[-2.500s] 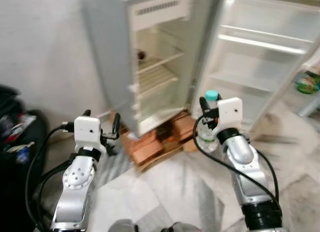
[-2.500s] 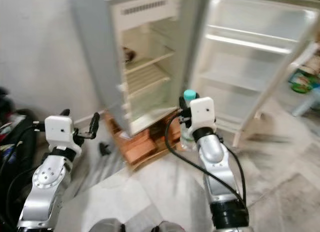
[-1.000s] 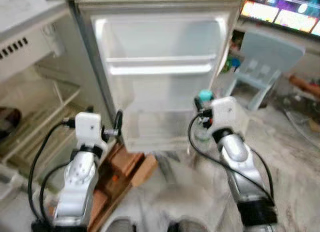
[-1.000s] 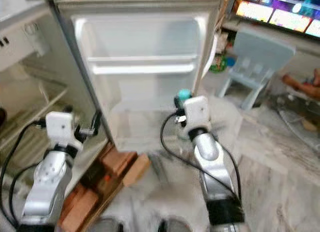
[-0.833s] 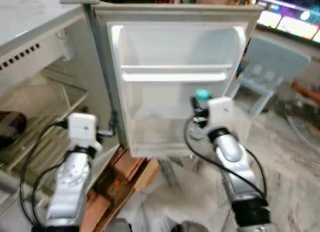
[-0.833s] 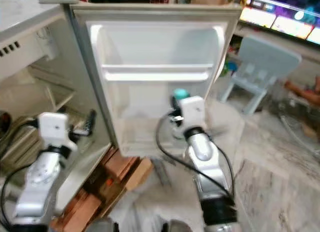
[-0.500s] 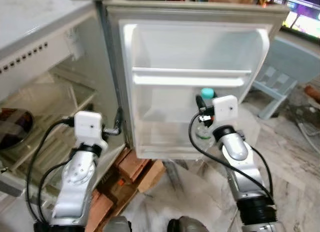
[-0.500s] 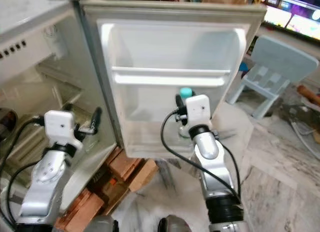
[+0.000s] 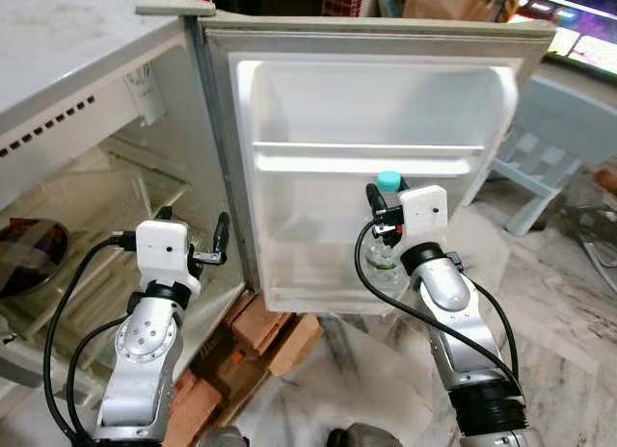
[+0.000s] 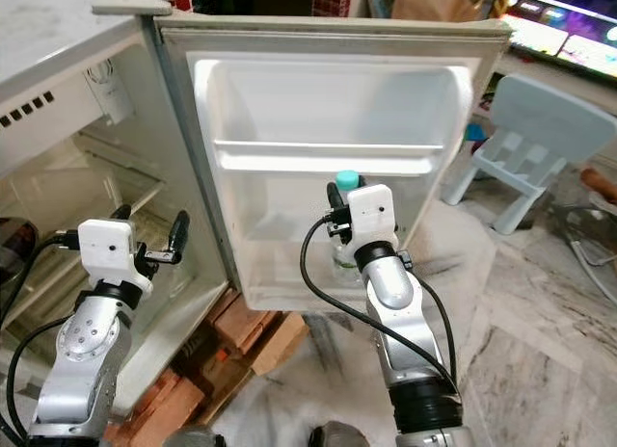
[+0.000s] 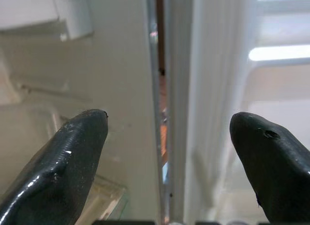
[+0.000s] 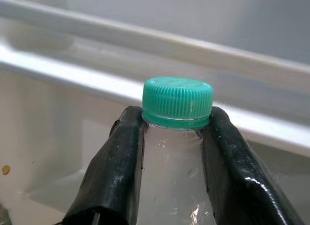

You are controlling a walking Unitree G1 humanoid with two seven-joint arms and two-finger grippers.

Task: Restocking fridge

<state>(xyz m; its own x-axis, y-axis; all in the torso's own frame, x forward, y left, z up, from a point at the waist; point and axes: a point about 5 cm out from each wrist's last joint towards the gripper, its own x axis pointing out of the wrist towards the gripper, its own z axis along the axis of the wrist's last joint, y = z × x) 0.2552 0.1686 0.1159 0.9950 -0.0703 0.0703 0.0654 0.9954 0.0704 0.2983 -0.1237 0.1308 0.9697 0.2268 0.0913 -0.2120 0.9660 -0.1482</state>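
The fridge door [image 9: 376,110] stands open and faces me, with a middle rail [image 9: 366,161] and a lower shelf [image 9: 308,295]. My right gripper [image 9: 386,198] is shut on the neck of a clear water bottle [image 12: 169,186] with a teal cap [image 12: 178,100]. The upright bottle [image 9: 382,262] hangs just in front of the door, over the lower shelf and below the rail. My left gripper [image 9: 195,225] is open with nothing between its fingers [image 11: 72,152], close to the door's hinge edge [image 11: 167,113].
The fridge body [image 9: 87,177] is on the left, with wire shelves and a dark round thing [image 9: 27,269] inside. Wooden blocks [image 9: 275,333] lie under the fridge. A pale blue small chair [image 9: 545,158] stands to the right on the marble floor [image 9: 569,312].
The view has swung from the fridge's inside to its door and come closer. The bottle stays held in my right gripper, now just before the door's lower shelf.
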